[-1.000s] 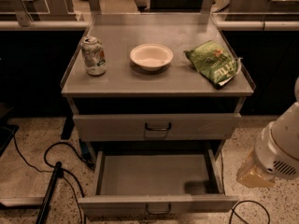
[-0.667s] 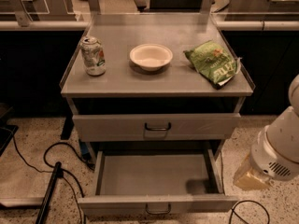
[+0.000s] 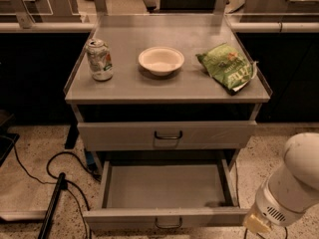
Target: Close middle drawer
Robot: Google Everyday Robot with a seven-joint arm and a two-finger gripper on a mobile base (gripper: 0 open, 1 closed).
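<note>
1. Camera view – grey metal cabinet with a flat counter [image 3: 169, 87] that has low raised edges along its sides.
2. Middle drawer [image 3: 164, 187] – pulled well out at the bottom of the cabinet. It is a wide shallow tray, and inside only its flat matte grey floor shows, with a small dark shadow in the right front corner.
3. Its front panel is low, with a small dark loop handle [image 3: 168, 224] at centre, close to the bottom edge of the view.
4. Upper drawer [image 3: 119, 134] sits closed just above. It has a taller grey front and a bigger black handle [image 3: 168, 135].
5. Bowl [image 3: 161, 59] is round, shallow and pale, at mid-counter. Its inside is one plain pale surface.
6. Can [image 3: 99, 59] stands upright left of the bowl, a metal cylinder with a printed label.
7. Chip bag [image 3: 227, 66] is green crinkled foil, lying flat at the right of the counter, near its edge.
8. Gripper [image 3: 257, 225] is at lower right, past the drawer's right front corner and apart from it. It hangs under a rounded white arm segment [image 3: 294, 183], and I cannot tell its grip state.
9. Speckled floor [image 3: 30, 143] with black cables [image 3: 50, 169] looping at left.
</note>
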